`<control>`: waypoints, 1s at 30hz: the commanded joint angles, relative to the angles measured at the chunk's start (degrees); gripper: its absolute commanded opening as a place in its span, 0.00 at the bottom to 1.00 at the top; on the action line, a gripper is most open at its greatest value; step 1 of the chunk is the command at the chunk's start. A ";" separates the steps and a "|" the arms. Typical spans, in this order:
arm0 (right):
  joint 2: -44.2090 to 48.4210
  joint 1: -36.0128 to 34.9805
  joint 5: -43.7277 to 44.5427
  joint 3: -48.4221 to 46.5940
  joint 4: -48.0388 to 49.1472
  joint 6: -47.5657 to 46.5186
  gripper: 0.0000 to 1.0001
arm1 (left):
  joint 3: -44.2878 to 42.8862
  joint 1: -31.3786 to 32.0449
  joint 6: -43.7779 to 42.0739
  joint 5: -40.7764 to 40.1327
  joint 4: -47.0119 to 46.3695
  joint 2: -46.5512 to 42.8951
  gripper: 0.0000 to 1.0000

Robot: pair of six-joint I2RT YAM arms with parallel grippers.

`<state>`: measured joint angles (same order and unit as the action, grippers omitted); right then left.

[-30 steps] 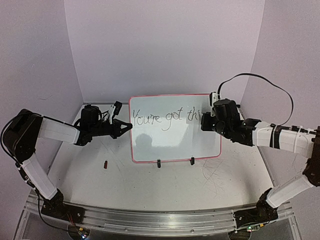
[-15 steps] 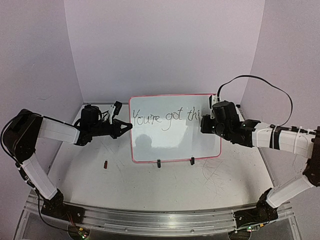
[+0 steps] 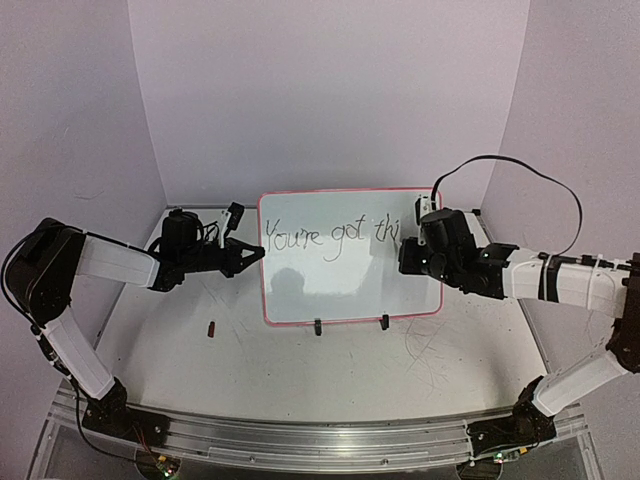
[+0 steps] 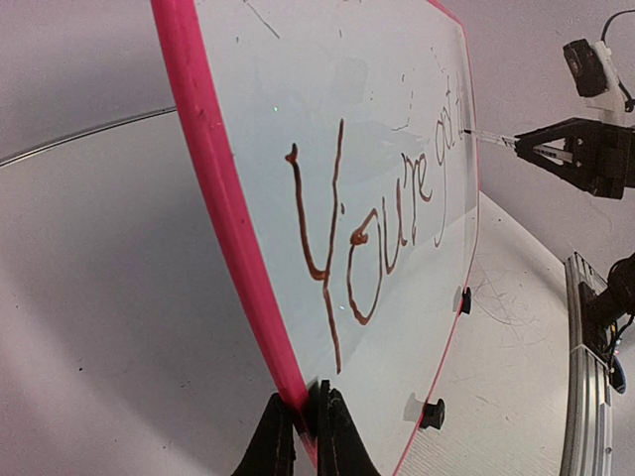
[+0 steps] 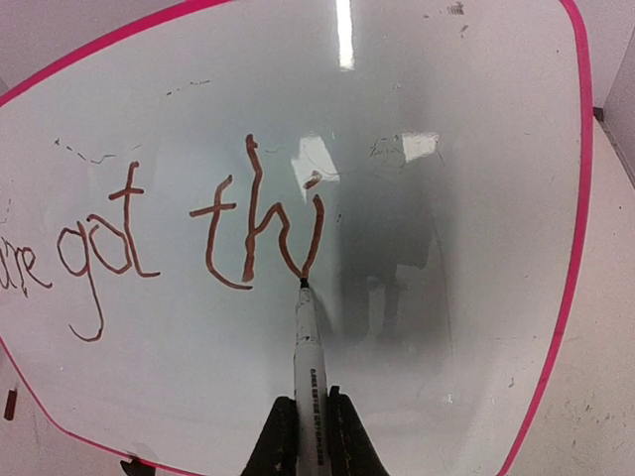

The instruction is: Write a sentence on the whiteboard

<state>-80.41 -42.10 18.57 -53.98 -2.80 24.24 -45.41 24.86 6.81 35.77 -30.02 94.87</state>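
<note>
Whiteboard upright on two black clip feet, mid-bench, near back wall. Sentence across its upper part reads "You're got thi".

Left gripper clamped on whiteboard's left frame edge.

Right gripper at whiteboard's right side, closed on marker. Marker tip touches foot of "i".

Small dark item lies on bench left of whiteboard.

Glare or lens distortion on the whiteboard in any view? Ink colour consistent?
Right wrist: bright streak at the top of the whiteboard, a dark reflection right of the marker, frame bowed by the wide lens, sentence reads reddish-brown. Left wrist: board steeply foreshortened, ink again reddish-brown. Top external: little distortion, ink looks black, faint grey reflection low on the board's left.
</note>
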 commanded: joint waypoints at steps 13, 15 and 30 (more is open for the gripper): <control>4.17 1.65 4.28 -1.31 1.58 -1.82 0.00 | -0.91 2.26 -5.43 -3.01 3.34 0.32 0.00; 4.12 2.17 4.31 -1.33 1.61 -1.95 0.00 | -0.89 2.29 -5.45 -3.03 3.30 0.34 0.00; 2.75 3.60 4.92 -1.64 4.53 -2.81 0.00 | -1.09 2.30 -5.49 -3.02 3.31 0.67 0.00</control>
<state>-77.15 -38.89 21.94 -53.98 -1.69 22.46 -45.41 24.93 6.10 35.75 -29.95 94.78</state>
